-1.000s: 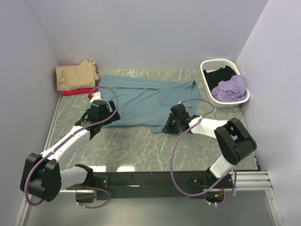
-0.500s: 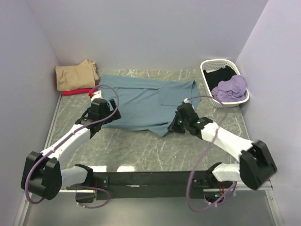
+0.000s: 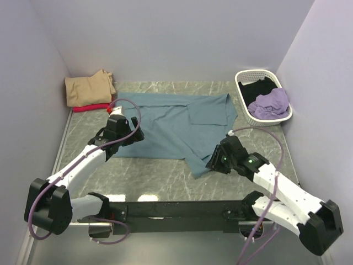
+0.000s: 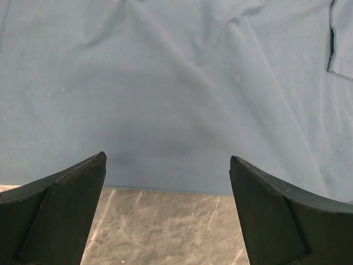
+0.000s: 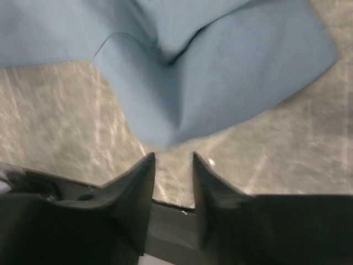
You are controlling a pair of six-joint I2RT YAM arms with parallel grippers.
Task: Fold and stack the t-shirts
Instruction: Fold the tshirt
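Observation:
A large dusty teal-blue t-shirt (image 3: 171, 124) lies spread flat across the middle of the table. My left gripper (image 3: 124, 135) hovers over its left part, jaws wide open and empty. In the left wrist view (image 4: 168, 157) the shirt (image 4: 176, 83) fills the top and its hem edge runs between my fingers. My right gripper (image 3: 212, 164) sits at the shirt's near right corner. In the right wrist view (image 5: 174, 155) the jaws stand a narrow gap apart with bare table between them, and the shirt's corner (image 5: 209, 72) lies just past the tips.
A folded tan shirt (image 3: 88, 88) lies on a red one (image 3: 88, 107) at the back left. A white lattice basket (image 3: 242, 77) at the back right holds a lilac shirt (image 3: 270, 104) and a black one (image 3: 256, 87). Walls close in on three sides.
My right gripper has pulled back toward the near right, drawing the teal shirt's lower right corner with it. My left gripper has stayed nearly still over the shirt.

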